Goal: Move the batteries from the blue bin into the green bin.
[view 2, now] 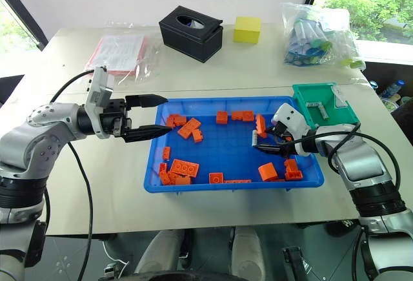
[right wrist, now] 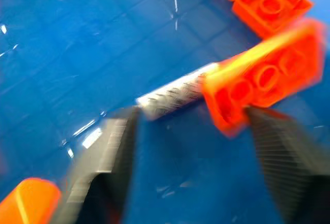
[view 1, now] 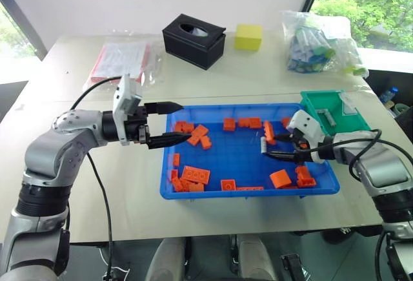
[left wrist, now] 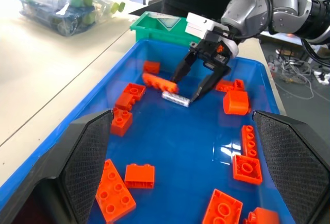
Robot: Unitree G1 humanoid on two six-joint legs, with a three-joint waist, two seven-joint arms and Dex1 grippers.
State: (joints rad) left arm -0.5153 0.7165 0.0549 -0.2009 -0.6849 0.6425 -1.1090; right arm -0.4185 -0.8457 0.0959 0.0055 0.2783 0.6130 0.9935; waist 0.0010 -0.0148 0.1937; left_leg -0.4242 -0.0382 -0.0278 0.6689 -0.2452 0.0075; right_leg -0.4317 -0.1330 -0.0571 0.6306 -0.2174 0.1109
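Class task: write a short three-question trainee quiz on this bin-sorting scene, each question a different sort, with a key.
1. True or false: the right pincer is open around a battery on the floor of the blue bin.
2. The green bin holds: A) a battery, B) orange bricks, C) the yellow cube.
3. Fill in: the left pincer is ____ at the blue bin's edge.

Key: 1 true; 2 A; 3 open.

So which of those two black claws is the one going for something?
The right gripper, down inside the blue bin, fingers astride a silver battery. The left gripper is held at the bin's edge.
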